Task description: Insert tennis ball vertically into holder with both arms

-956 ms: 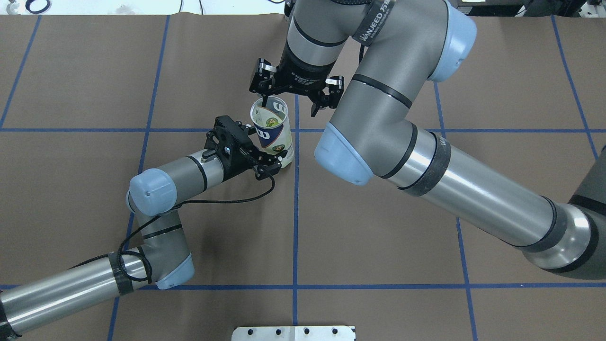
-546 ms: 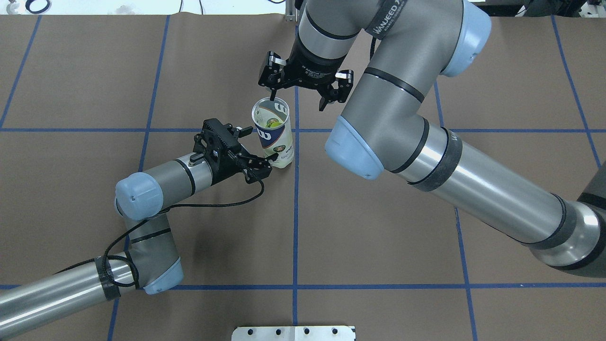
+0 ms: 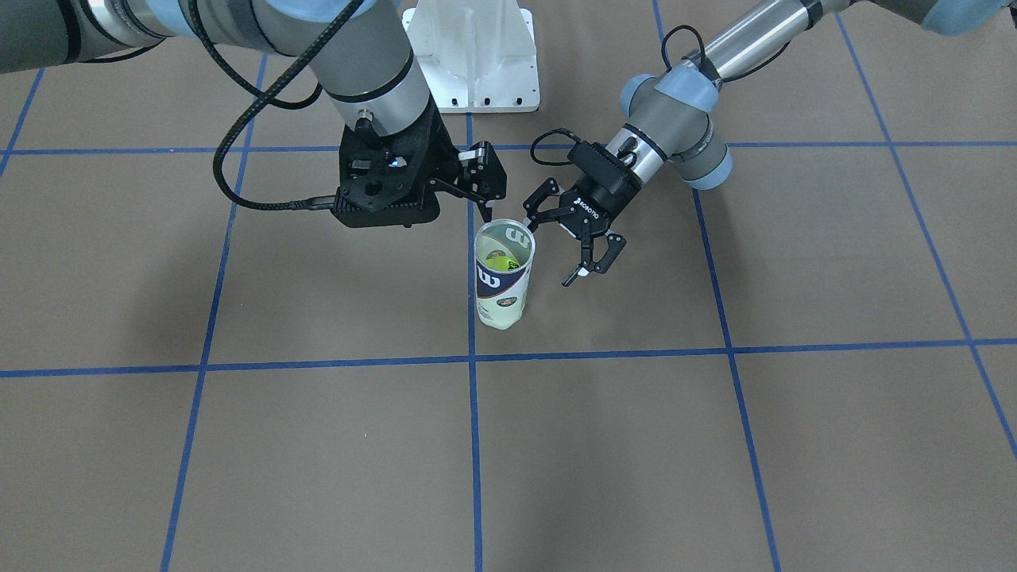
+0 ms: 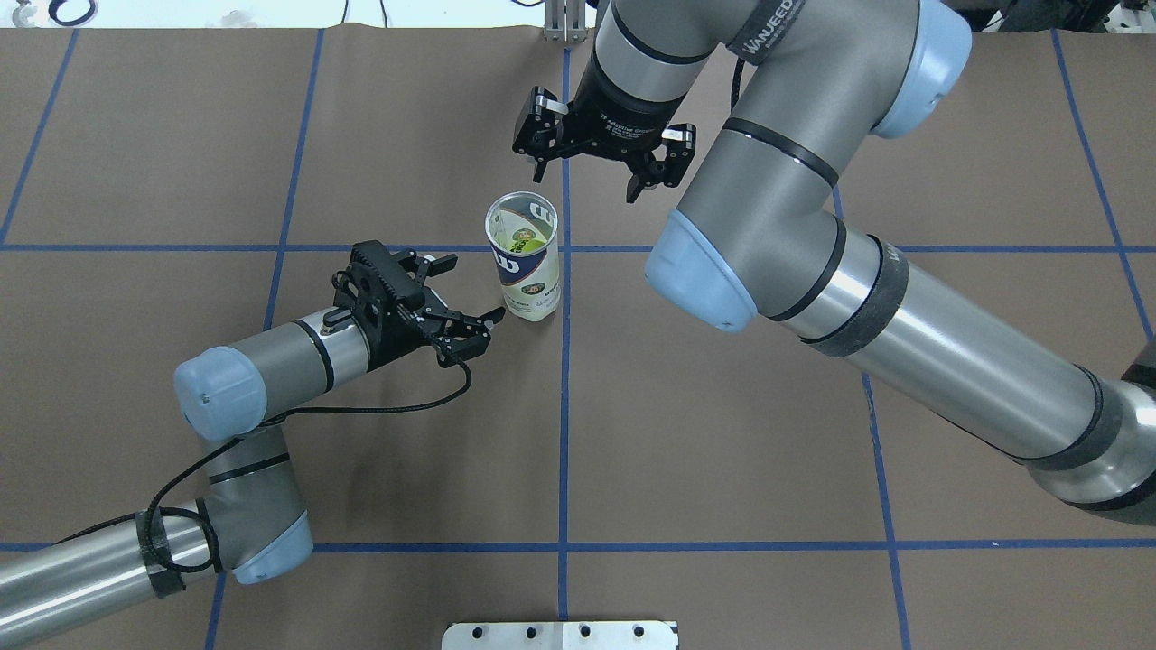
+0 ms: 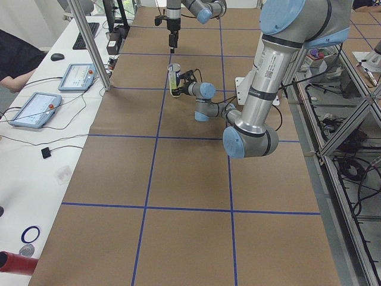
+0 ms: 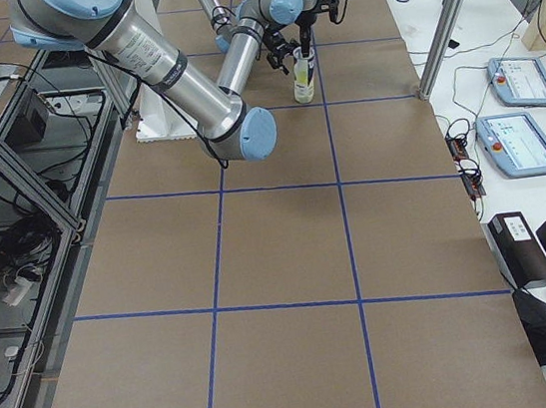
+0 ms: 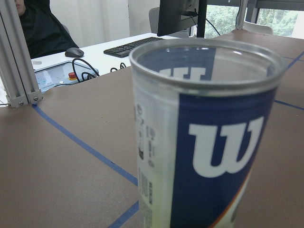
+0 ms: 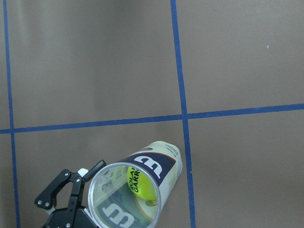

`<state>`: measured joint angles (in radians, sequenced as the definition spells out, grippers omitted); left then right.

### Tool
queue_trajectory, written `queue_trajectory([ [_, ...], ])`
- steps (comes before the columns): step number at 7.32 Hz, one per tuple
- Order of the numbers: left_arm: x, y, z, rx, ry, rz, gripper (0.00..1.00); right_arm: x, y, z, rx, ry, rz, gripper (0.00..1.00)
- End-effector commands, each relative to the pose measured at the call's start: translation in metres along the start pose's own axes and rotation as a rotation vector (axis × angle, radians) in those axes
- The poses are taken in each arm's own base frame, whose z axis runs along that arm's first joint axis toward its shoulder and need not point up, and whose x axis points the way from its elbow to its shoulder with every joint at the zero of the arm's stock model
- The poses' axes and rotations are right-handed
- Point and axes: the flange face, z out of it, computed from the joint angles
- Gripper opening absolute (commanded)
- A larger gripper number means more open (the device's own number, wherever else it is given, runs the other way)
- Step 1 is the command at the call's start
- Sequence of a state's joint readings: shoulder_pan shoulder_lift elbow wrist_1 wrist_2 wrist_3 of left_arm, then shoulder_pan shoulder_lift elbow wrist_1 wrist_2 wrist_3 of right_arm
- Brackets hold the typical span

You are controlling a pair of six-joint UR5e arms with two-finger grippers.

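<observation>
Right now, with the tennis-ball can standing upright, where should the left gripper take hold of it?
Take the tennis-ball can mid-wall, on the navy label, coming in level from where the left gripper sits, jaws straddling it. It stands upright, mouth open, tennis ball inside, so a side pinch below the rim should likely keep it vertical.

Two jointed robot arms in grey and brushed-silver tubing: left arm (image 4: 280, 357) and right arm (image 4: 948, 361) equally thick. Pale-blue joint caps (image 4: 212, 393), black seam bands, black braided cable (image 4: 397, 408). Black two-finger left tool (image 4: 471, 289) and right tool (image 4: 587, 181). Black strap (image 4: 768, 20) lettered "WANJEED".
</observation>
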<state>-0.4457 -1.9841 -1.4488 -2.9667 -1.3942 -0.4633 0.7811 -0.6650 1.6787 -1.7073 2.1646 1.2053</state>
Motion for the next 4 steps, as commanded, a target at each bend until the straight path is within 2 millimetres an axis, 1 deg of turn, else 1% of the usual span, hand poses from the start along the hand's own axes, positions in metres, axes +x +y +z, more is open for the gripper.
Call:
queue_trajectory([
  [1, -0.010, 0.016, -0.048, -0.042, 0.051, 0.002, 0.99, 0.035, -0.022, -0.014, 0.001, 0.000, -0.001, 0.99],
  [2, -0.012, 0.009, -0.086, -0.139, 0.099, 0.006, 0.99, 0.068, -0.024, -0.019, 0.014, 0.010, -0.026, 0.99],
  [3, -0.026, -0.030, -0.112, -0.245, 0.043, 0.006, 0.99, 0.101, -0.031, -0.018, 0.020, 0.033, -0.046, 0.99],
  [4, -0.053, -0.067, -0.125, -0.345, -0.041, -0.010, 0.99, 0.134, -0.042, -0.013, 0.021, 0.067, -0.080, 0.99],
])
